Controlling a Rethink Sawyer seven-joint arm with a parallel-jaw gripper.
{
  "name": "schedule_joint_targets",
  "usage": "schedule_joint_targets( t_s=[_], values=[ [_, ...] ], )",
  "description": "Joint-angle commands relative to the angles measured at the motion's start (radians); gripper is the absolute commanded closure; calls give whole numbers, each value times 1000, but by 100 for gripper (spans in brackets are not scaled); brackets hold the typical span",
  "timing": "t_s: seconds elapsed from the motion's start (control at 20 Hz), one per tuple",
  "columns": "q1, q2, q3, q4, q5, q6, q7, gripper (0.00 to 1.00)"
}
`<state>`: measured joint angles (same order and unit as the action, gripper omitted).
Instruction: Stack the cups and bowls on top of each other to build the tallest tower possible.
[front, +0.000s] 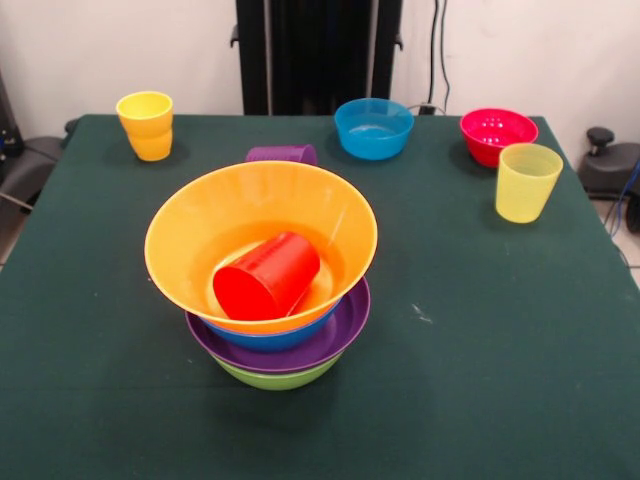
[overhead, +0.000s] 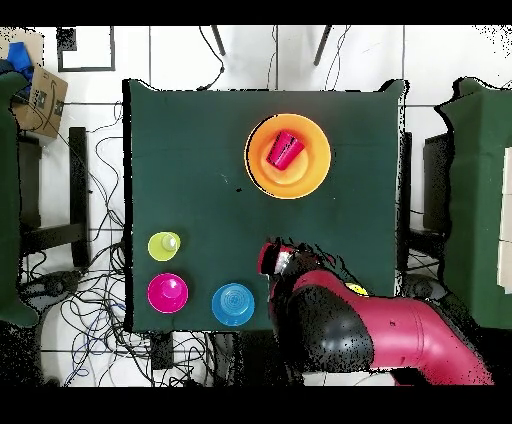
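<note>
The tower stands at the table's middle: a green bowl (front: 278, 377) at the bottom, then purple (front: 340, 335), blue (front: 275, 335) and the wide orange bowl (front: 200, 225) (overhead: 310, 170) on top. A red cup (front: 265, 275) (overhead: 285, 150) lies on its side inside the orange bowl. Behind the tower, a purple cup (front: 282, 154) is partly hidden. An orange-yellow cup (front: 146, 124) (overhead: 355, 290) stands at the far left. The arm's end with the gripper (overhead: 272, 258) shows only from above, well away from the tower.
A small blue bowl (front: 374, 128) (overhead: 232, 304), a red-pink bowl (front: 497, 135) (overhead: 167, 292) and a pale yellow cup (front: 526, 181) (overhead: 164, 245) stand apart along one side of the green table (front: 480, 380). Other tables, stands and cables surround the table.
</note>
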<state>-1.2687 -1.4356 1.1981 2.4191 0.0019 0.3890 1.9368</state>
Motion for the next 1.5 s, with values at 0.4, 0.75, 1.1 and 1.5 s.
schedule_joint_targets(
  t_s=[0.4,0.75,1.1,1.5],
  values=[
    [35,43,-7,-62,-112,126,-101,0],
    [22,32,17,-71,-88,144,-109,0],
    [-8,15,51,-96,-53,190,-136,0],
    [-16,28,63,-108,-63,201,-122,0]
  ],
)
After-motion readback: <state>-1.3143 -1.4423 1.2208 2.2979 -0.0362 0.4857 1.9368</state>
